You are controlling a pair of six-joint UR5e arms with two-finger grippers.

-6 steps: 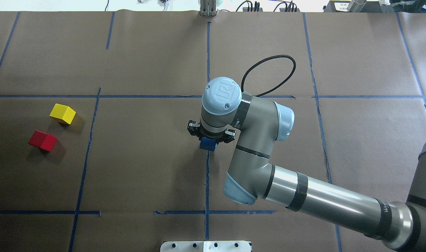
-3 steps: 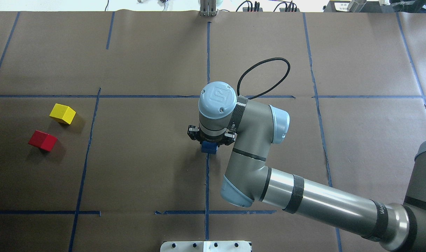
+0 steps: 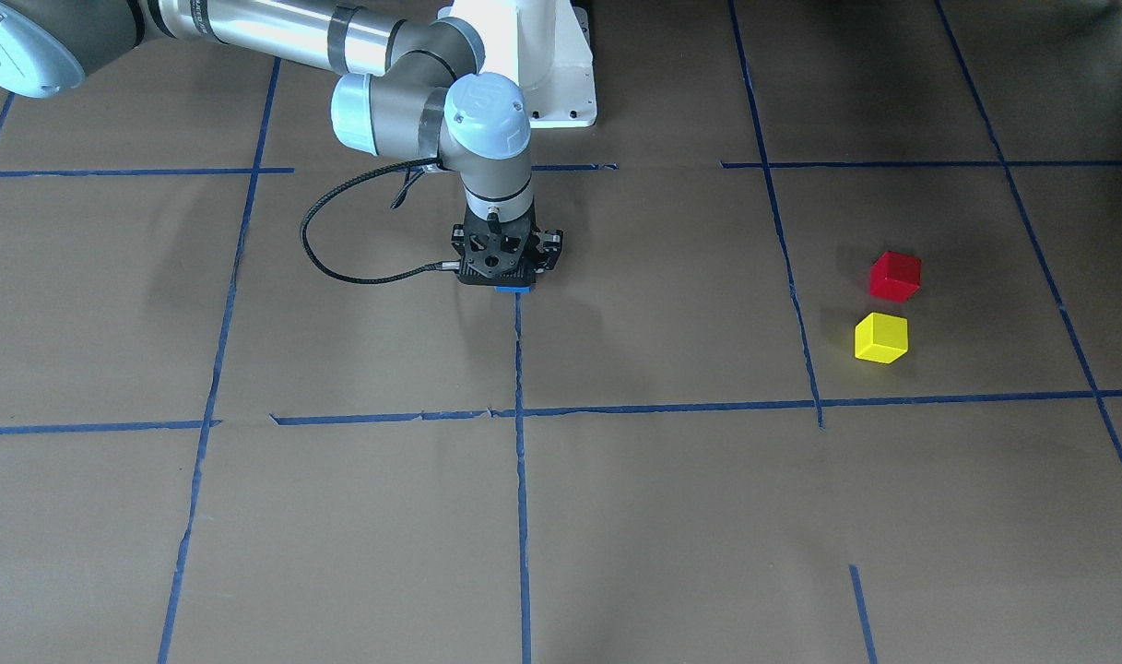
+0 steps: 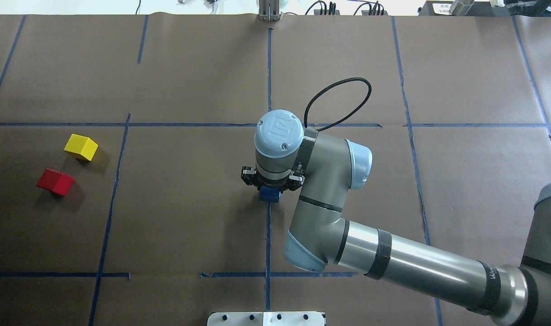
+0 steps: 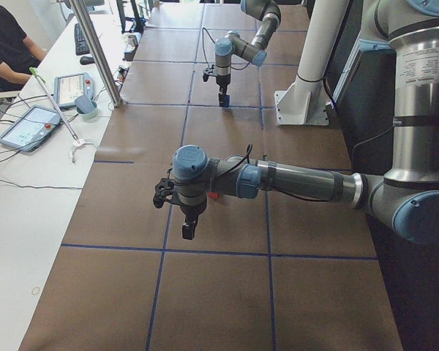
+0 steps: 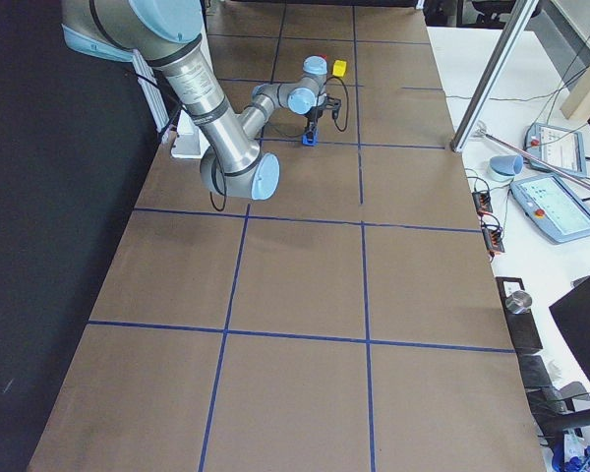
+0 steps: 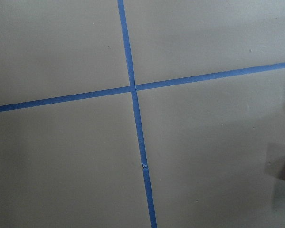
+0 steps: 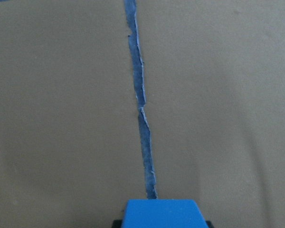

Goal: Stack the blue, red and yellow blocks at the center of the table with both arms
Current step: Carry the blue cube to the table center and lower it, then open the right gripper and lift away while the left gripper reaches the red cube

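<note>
The right arm reaches from the table's right side to its middle, wrist pointing straight down. The right gripper (image 4: 270,186) has its fingers closed narrowly on the blue block (image 4: 270,195), which shows just beneath it.

Over the last second the wrist has sunk lower and drifted slightly toward the robot's edge of the table. The block came with it and now sits on the centre tape line (image 4: 268,235), about midway between the left and right edges. The black cable (image 4: 343,97) looped off the wrist has shifted with it. In the right wrist view the tape runs straight up to the block's front face, so it looks well centred. Whether it is touching the brown paper or is just above it cannot be told.

The likely meaning is that the first block is at its place and is about to be released as the base of the stack.

The red block (image 4: 55,181) and yellow block (image 4: 81,147) have not moved — they lie near the table's left edge, just beside each other and well apart from the centre. The left gripper (image 5: 188,228) shows only in the left side view, hanging over the table's left end; whether it is wide or narrow cannot be told.
</note>
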